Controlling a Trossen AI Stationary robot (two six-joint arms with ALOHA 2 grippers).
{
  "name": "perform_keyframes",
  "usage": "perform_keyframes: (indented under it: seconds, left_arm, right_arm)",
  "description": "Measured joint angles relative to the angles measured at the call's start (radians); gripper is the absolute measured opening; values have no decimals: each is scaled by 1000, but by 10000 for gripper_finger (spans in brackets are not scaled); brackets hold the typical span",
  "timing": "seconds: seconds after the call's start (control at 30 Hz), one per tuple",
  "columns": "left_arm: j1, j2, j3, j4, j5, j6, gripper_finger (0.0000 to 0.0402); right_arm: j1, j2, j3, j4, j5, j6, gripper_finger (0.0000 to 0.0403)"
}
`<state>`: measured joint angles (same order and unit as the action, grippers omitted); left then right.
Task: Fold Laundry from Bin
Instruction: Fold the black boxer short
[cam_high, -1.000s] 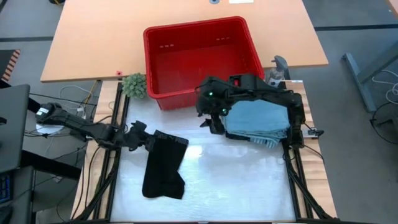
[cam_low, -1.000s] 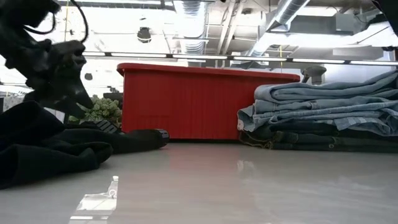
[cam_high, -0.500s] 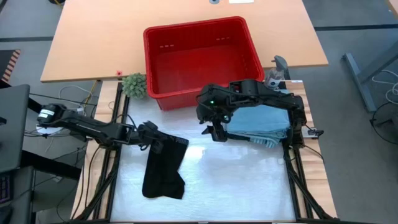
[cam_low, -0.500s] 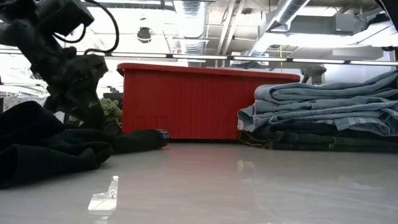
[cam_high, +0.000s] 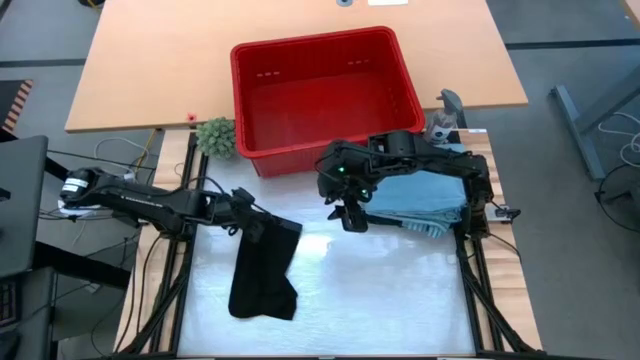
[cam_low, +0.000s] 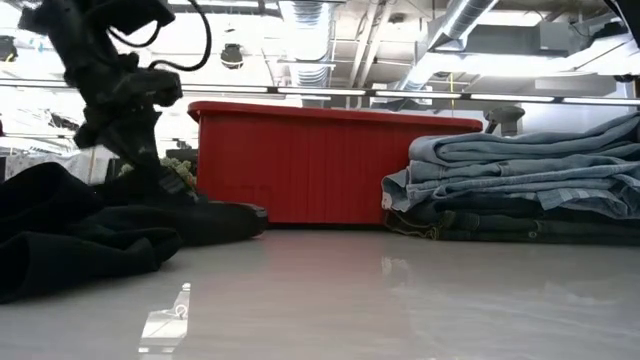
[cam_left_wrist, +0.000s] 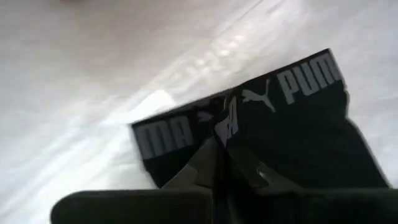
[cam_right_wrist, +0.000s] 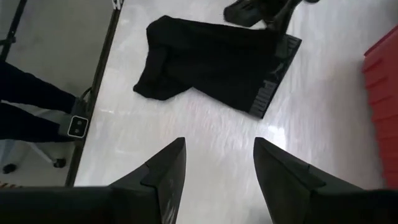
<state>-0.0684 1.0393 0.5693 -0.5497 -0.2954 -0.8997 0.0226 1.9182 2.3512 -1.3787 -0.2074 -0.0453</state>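
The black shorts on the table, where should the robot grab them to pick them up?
Probably the lettered waistband of the black shorts, its straightest, firmest edge, lying nearest the bin. Coming from above at its left corner suits the left gripper, already over it.

Wooden tabletop (cam_high: 150, 70); grey floor (cam_high: 570, 250); ceiling ducts (cam_low: 460, 20) overhead

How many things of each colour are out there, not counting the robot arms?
Black: 1, the garment spread on the table.
Red: 1, the bin.
Light blue: 1, the stack of folded denim.
Green: 1, the small plant.
Grey: 1, the spray bottle.
Total: at least 5.
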Motion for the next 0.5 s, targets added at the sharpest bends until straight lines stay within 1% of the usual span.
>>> perform_keyframes:
  seconds: [0.1,0.17,0.27,0.37,0.43,0.5]
  left_arm:
    - [15,2,68,-129,-23,46,1]
    - [22,2,83,-196,-45,67,1]
    - [40,3,83,-202,-61,107,0]
    - [63,22,81,-227,-70,129,0]
    - [73,29,79,-245,-76,103,0]
    - [75,28,79,-240,-74,102,0]
  right_arm:
    - [18,0,0,12,1,4,211]
    - [31,0,0,27,1,16,211]
    - [50,6,0,37,10,21,211]
    - [71,36,0,47,48,51,211]
    - [85,83,0,77,51,47,211]
    - [101,136,0,123,52,6,211]
